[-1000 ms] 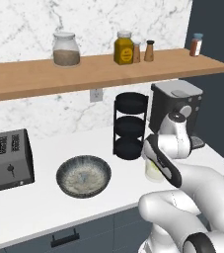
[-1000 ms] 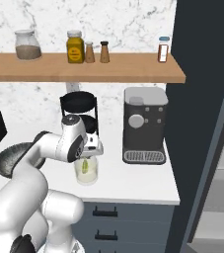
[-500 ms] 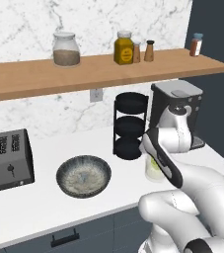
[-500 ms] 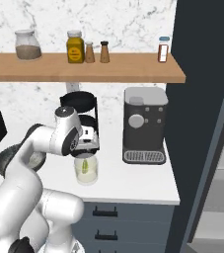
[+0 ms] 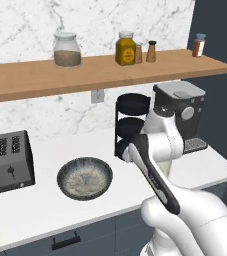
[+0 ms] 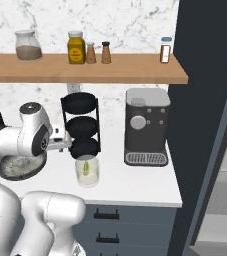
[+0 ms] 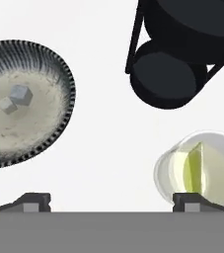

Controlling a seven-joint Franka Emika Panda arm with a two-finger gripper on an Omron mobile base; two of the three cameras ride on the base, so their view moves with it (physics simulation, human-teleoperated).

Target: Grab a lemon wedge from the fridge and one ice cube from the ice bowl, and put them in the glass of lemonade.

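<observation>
- Hand view: the gripper (image 7: 111,200) looks down on the counter with its fingers spread wide and nothing between them, which suits a reach for ice.
- The glass of lemonade (image 7: 202,168) stands just in front of the black dish rack (image 7: 182,44), and the lemon wedge (image 7: 195,168) already sits inside it.
- The ice bowl (image 7: 22,101) lies well to the side of the glass, with two ice cubes (image 7: 15,99) touching near its middle.
- Judging by this, the lemon half looks done and one cube remains to be lifted.
</observation>
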